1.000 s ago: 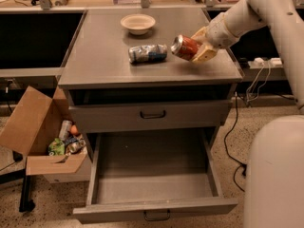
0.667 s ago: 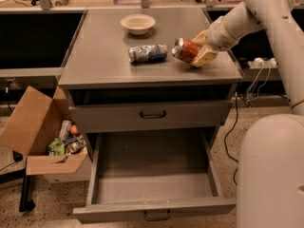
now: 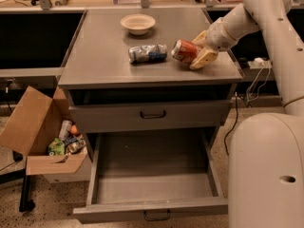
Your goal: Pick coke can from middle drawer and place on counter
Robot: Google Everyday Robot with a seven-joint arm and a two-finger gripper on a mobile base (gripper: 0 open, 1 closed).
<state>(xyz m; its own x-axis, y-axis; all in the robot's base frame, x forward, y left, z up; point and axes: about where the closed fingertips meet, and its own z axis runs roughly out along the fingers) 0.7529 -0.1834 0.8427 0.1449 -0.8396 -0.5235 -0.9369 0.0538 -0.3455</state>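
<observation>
The red coke can (image 3: 184,50) lies tilted on its side at the right of the grey counter (image 3: 99,56). My gripper (image 3: 198,51) is open at the coke can, its tan fingers (image 3: 203,58) around the can's right end, low over the counter. My white arm comes in from the upper right. The middle drawer (image 3: 152,175) is pulled wide open below, and its floor is bare.
A silver-and-blue can (image 3: 147,53) lies on its side just left of the coke can. A white bowl (image 3: 137,23) sits at the back of the counter. A shut drawer front (image 3: 152,114) is above the open one. A cardboard box (image 3: 45,137) of items stands left. My white base (image 3: 266,175) is at the right.
The coke can and my gripper have sunk slightly toward the counter and stayed at the same spot; my white base and arm moved slightly left.
</observation>
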